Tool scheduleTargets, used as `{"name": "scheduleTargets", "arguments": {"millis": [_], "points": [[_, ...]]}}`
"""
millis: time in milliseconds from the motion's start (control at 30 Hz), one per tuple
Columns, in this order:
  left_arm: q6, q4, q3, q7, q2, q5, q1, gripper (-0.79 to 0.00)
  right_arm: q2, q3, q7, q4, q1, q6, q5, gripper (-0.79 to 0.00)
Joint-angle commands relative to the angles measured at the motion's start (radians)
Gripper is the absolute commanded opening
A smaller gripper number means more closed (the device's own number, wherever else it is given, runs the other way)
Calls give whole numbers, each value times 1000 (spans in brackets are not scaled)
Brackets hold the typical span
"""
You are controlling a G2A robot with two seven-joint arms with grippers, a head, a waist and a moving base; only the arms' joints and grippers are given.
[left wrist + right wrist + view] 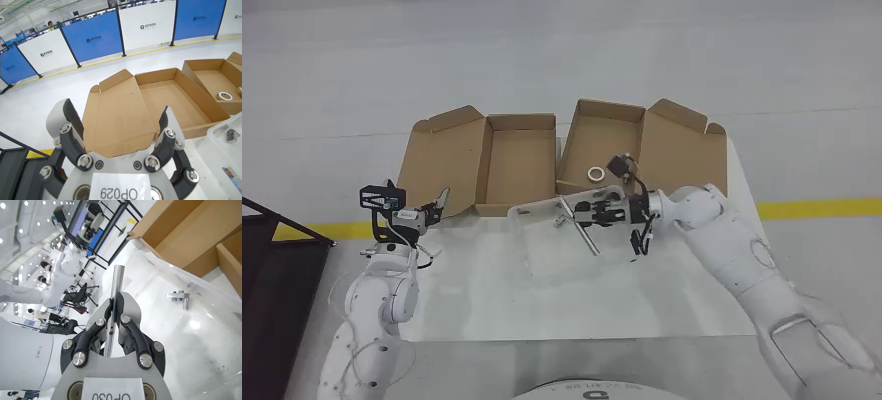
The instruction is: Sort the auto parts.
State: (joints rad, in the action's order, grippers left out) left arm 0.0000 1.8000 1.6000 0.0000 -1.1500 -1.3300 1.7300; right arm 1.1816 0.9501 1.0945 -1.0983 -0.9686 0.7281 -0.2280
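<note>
My right gripper (114, 303) is shut on a thin shiny metal rod (117, 281), which runs lengthwise between the fingers and sticks out past the tips. In the top view this gripper (582, 213) hovers over a clear plastic tray (530, 235) with the rod (588, 241) slanting toward the table's front. A small metal bracket (178, 296) lies in the tray. A metal ring (596, 172) rests in the right cardboard box (607, 130). My left gripper (121, 121) stands open with nothing in it, at the left box's flap (113, 117).
Two open cardboard boxes stand side by side at the back of the white table; the left one (520, 160) holds nothing. A printed label (229, 171) is on the tray (213, 155). A dark rack (272, 260) borders the table's left side.
</note>
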Motion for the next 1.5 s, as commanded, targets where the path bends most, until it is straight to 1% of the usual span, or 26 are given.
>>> {"name": "scheduleTargets", "arguments": {"millis": [0,133,267,467,567,733,933,1300,1333,1400,1467], "points": [[0,0,0,0,0,0,0,0,-3,-14,2,6,10,-5,-73,-785],[0,0,0,0,0,0,0,0,-13,-34,21,9,21,-23,-216,-785],[0,0,0,0,0,0,0,0,-27,-40,67,0,26,-70,-379,-785],[0,0,0,0,0,0,0,0,-43,-24,141,-14,23,-143,-567,-785],[0,0,0,0,0,0,0,0,-44,-10,176,-6,20,-178,-633,-785],[0,0,0,0,0,0,0,0,-31,20,257,30,14,-259,-766,-785],[0,0,0,0,0,0,0,0,-6,32,287,89,23,-289,-780,-785],[0,0,0,0,0,0,0,0,-6,32,287,89,23,-289,-780,-785],[0,0,0,0,0,0,0,0,-6,30,269,80,21,-289,-761,-785],[0,0,0,0,0,0,0,0,-5,20,160,46,19,-250,-645,-785],[0,0,0,0,0,0,0,0,1,11,78,-6,9,-246,-615,-785]]}}
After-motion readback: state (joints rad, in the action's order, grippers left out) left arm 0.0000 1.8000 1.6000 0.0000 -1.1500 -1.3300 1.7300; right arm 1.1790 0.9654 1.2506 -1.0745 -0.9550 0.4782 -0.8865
